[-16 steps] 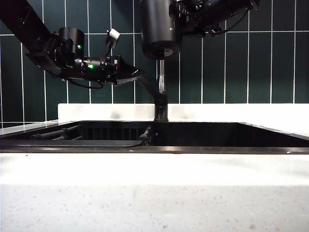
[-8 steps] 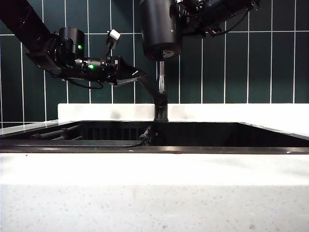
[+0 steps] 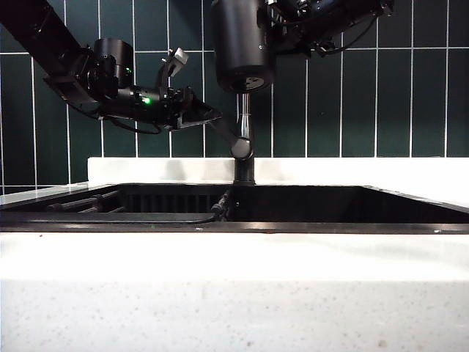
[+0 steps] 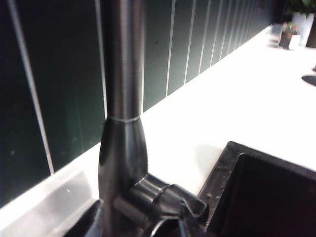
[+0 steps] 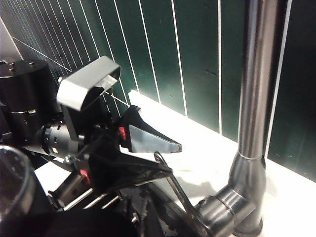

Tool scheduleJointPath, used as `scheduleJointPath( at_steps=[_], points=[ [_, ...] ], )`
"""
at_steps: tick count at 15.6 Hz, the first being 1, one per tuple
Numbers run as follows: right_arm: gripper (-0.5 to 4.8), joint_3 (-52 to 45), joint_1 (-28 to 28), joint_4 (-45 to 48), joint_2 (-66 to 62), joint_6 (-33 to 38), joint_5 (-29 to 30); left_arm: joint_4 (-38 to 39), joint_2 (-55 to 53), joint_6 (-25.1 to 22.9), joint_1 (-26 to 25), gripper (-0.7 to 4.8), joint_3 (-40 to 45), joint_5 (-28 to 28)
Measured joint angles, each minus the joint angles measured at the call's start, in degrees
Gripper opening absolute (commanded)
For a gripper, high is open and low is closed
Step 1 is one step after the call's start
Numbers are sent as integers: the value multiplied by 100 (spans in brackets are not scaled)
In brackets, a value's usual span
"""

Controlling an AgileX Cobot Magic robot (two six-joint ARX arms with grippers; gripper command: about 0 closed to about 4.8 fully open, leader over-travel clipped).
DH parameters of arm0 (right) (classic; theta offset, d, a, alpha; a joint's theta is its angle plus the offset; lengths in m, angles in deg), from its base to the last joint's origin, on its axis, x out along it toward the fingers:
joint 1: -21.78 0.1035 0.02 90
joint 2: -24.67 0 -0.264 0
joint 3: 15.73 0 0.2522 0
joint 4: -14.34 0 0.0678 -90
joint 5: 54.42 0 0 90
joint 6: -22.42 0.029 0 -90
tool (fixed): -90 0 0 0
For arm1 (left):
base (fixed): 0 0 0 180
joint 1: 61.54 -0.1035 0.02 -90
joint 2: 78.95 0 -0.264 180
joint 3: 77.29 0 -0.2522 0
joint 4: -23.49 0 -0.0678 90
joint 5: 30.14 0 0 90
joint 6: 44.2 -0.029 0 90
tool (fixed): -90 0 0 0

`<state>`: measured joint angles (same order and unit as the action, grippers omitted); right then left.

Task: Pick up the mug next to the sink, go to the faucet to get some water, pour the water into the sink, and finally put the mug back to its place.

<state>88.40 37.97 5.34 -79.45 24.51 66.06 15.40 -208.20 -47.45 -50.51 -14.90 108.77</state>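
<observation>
The black mug (image 3: pixel 243 44) hangs high in the middle of the exterior view, in front of the faucet (image 3: pixel 245 117) pipe. My right gripper (image 3: pixel 277 29) reaches in from the upper right and is shut on the mug's side. The mug's rim (image 5: pixel 12 182) shows at the edge of the right wrist view. My left gripper (image 3: pixel 212 115) is open beside the faucet, and the tip of the grey lever (image 5: pixel 180 192) lies between its two fingers (image 5: pixel 153 140). The faucet's base (image 4: pixel 123 163) fills the left wrist view. The sink (image 3: pixel 330 226) lies below. No water shows.
Dark green tiles (image 3: pixel 366 95) back the white counter (image 3: pixel 366 170). A speckled white front counter (image 3: pixel 234 293) runs before the sink. Dark bars (image 3: pixel 88 202) lie in the sink's left part. Small objects (image 4: pixel 289 32) stand far along the counter.
My left hand has turned at the wrist and shifted a little, staying open at the lever. The mug and right arm have kept still.
</observation>
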Motion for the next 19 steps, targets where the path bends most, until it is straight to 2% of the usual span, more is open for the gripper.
scheduleJointPath(
  at_steps=[2, 5, 6, 7, 8, 10, 12, 14, 16, 18, 19],
  points=[
    [-2, 0, -81, -52, 20, -101, 9, -24, 66, 227, -46, 185, 15, 247],
    [-1, 4, -490, -597, 271, -1003, -337, -131, 750, 905, -63, 184, 13, 317],
    [-1, 4, -608, -804, 321, -1346, -544, -144, 938, 1298, -52, 184, 11, 275],
    [-1, 4, -758, -1202, 385, -2041, -1093, -105, 1198, 1998, -72, 184, 13, 83],
    [-1, 2, -763, -1502, 422, -2645, -1565, -72, 1355, 2236, -92, 184, 13, 26],
    [-1, -2, -704, -1871, 525, -3744, -2201, 76, 1633, 2304, -79, 184, 11, 33],
    [-1, 2, -621, -1869, 553, -4092, -2621, 372, 1757, 2306, -92, 184, -7, 39],
    [-1, 2, -514, -1947, 551, -4179, -3012, 1180, 1773, 2076, -175, 184, -15, 166],
    [-1, 4, -343, -2374, 553, -4763, -3390, 2232, 1773, 1458, -192, 184, -13, 284],
    [-1, 0, -170, -2898, 551, -5836, -3886, 3504, 1781, 205, -184, 184, -13, 323],
    [-1, 0, -114, -2979, 551, -6253, -4240, 4072, 1786, -284, -188, 184, -11, 168]
  ],
)
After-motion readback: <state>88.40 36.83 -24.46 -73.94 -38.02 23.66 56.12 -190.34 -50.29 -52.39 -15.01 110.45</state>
